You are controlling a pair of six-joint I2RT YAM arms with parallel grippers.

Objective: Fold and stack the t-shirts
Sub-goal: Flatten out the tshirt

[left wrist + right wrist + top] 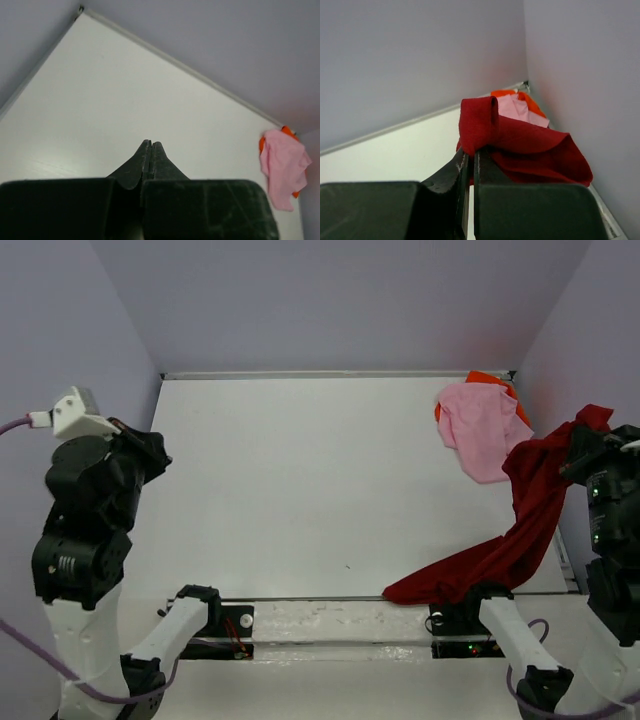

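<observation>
The right gripper (pixel 580 455), seen from the top camera, is raised at the right side and is closed on an upper edge of the dark red t-shirt (pixel 520 530). The soft cloth hangs from it in long folds, and its lower end trails out in a long, smooth tail towards the near edge of the white tabletop (pixel 300 490). The pink t-shirt (pixel 480 430) lies loosely bunched in the far right corner, on top of the orange t-shirt (pixel 490 378), of which only thin edges show. The left gripper (pixel 150 448) is up at the left side, well apart from all the cloth.

In the left wrist view, the left gripper (pixel 151 145) has its two dark fingers pressed together with nothing between them. Far behind it are the pink t-shirt (pixel 282 165) and an orange edge.

In the right wrist view, the right gripper (pixel 471 152) pinches a fold of the dark red t-shirt (pixel 520 140), which rises above the fingertips and curls over to the right. The pink and orange cloth lies behind it, in the corner by the plain wall (pixel 580 75).
</observation>
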